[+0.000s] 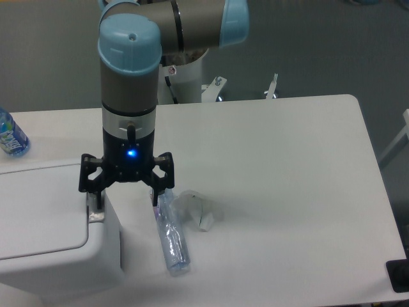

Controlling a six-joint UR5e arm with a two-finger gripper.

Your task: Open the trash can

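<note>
- White table point(287, 166) bearing everything.
- Trash can point(45, 224) at its left front corner.
- Clear bottle point(171, 236) lying just right of the trash can.
- Crumpled plastic point(197, 210) touching that bottle.
- Blue-labelled bottle point(11, 135) behind the trash can.

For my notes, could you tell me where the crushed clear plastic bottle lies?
The crushed clear plastic bottle lies on the white table, right of the white trash can.

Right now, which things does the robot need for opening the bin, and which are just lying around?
For the job:
trash can, lid down
grey latch
gripper, open

Just lying about:
empty bottle on the table
crumpled plastic
blue-labelled bottle behind the bin
</note>
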